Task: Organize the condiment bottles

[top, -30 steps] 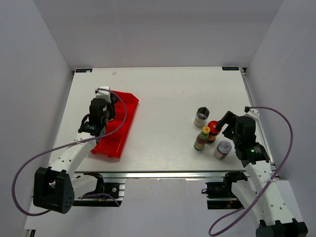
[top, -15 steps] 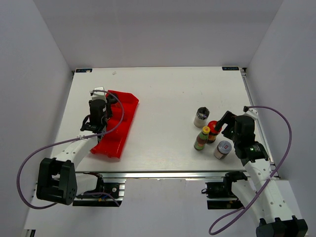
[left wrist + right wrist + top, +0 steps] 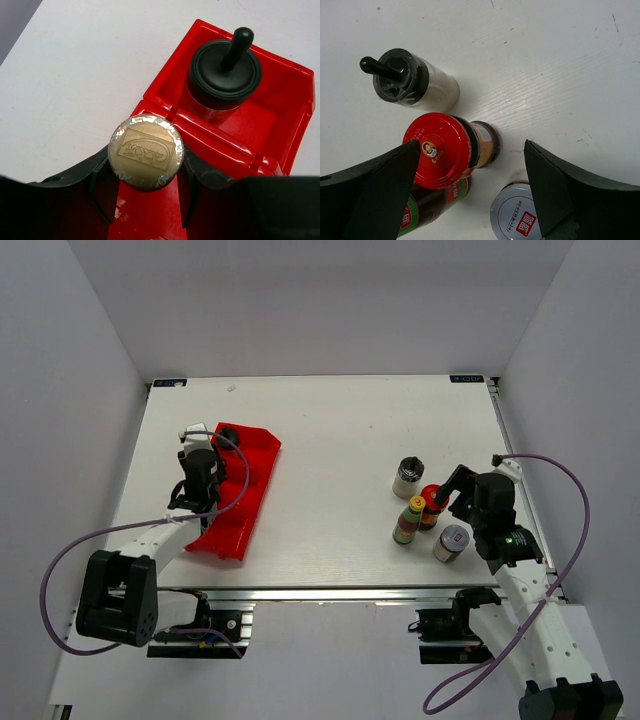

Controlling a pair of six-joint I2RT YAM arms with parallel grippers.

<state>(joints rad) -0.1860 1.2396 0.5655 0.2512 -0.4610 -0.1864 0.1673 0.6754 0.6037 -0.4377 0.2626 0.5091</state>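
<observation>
The left gripper [image 3: 145,172] is clenched on the gold-capped jar [image 3: 146,150] over the red tray [image 3: 280,125], at nine o'clock on the surface [image 3: 340,440]. A black-capped bottle [image 3: 223,70] stands in the tray's far compartment. The right gripper [image 3: 470,150] hangs released, spread wide at the red-capped bottle [image 3: 438,150], at four o'clock.

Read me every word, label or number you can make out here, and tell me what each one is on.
No text reads clearly.
gold-capped jar: embossed boxed lettering on the lid, illegible.
red-capped jar: tiny printed code and face logo on the lid, too small.
white-capped jar: red square logo with white characters, blurred.
green-labelled bottle: red mark, unreadable.
</observation>
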